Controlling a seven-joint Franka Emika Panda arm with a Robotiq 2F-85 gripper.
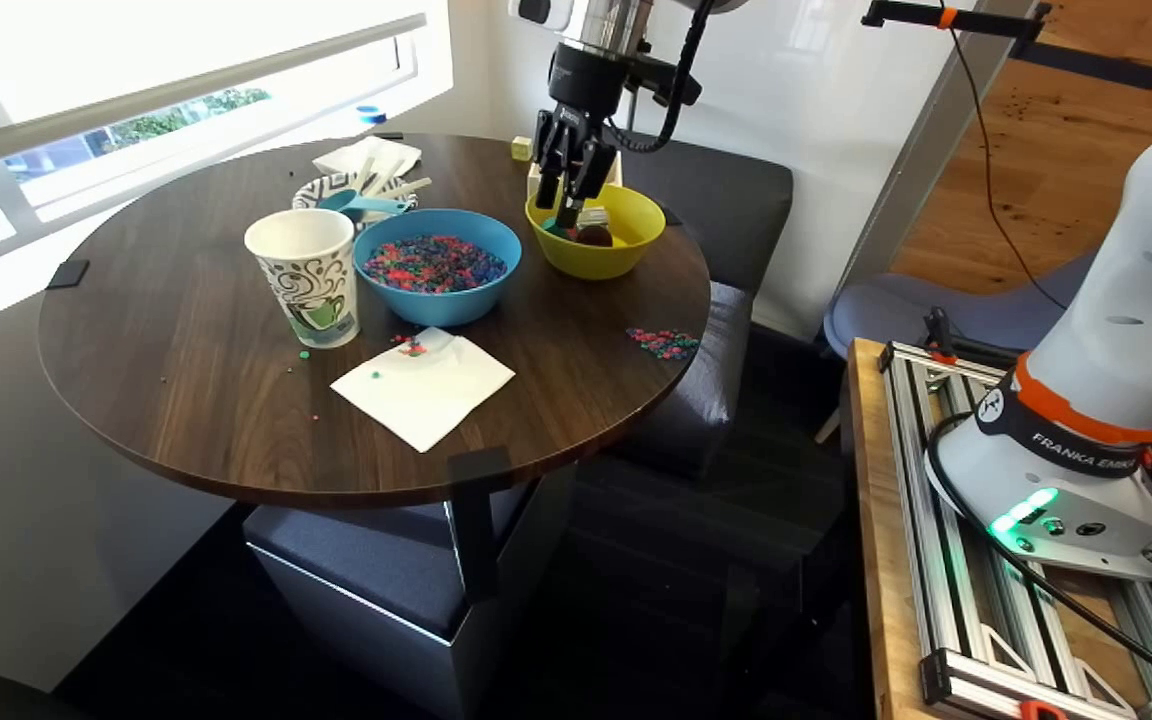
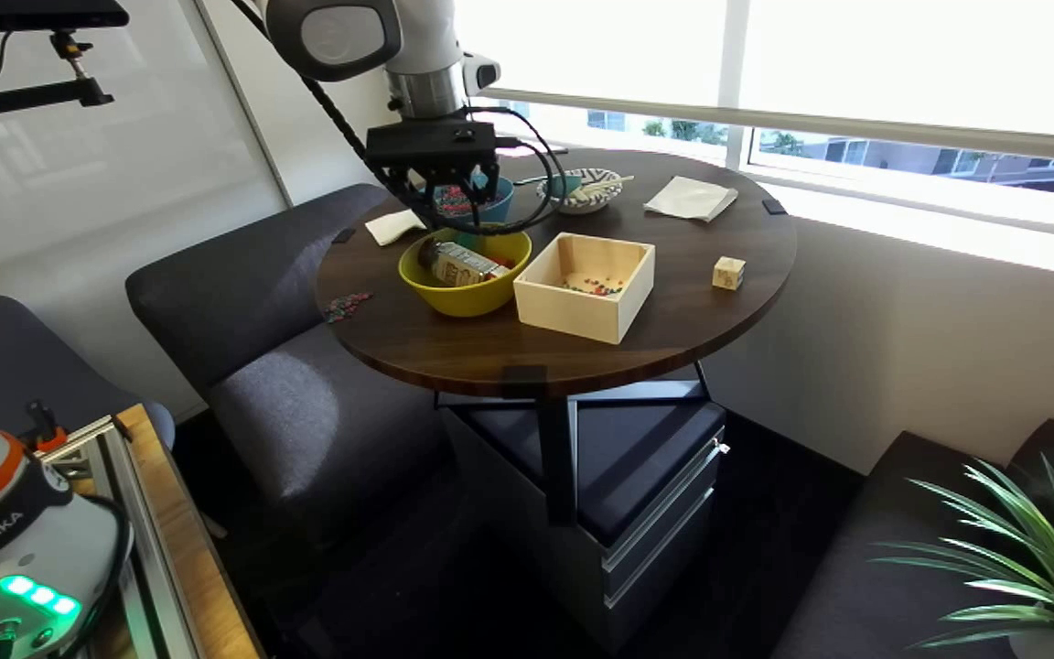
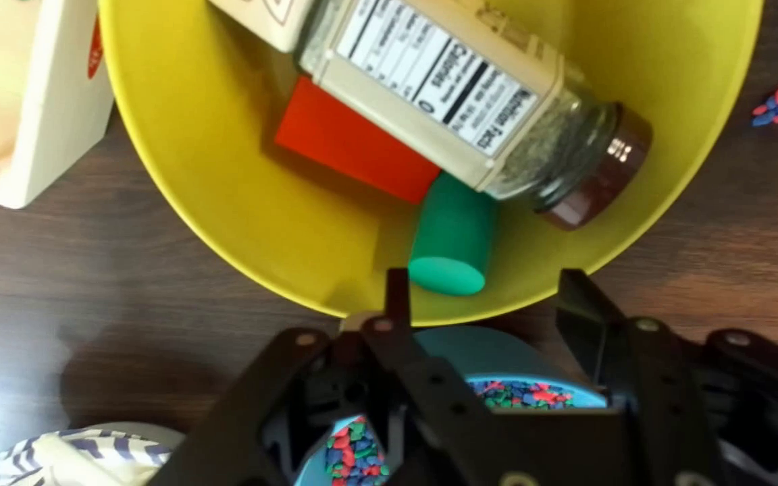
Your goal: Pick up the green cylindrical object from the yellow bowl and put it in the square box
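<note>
Green cylindrical object (image 3: 453, 233), smooth and matte, lies in the yellow bowl (image 3: 261, 216); a labelled jar (image 3: 439, 84) partly hides its far end. Gripper (image 3: 484, 275): released, jaws standing apart. Square box (image 2: 568, 311), pale wood, is cut off in the wrist view.

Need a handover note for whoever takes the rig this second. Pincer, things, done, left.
Pincer: open, nothing gripped; tips beside the cylinder's near end in the wrist view, exact height hard to judge.
Green cylinder: lying in the yellow bowl, close by the red block and spice jar.
Square box: next to the bowl, a few coloured bits inside.
Done: pincer at the bowl; cylinder not grasped yet.
Left: grip, lift, carry to the box, release. The jar may get in the way, so probably grip at the near end.
</note>
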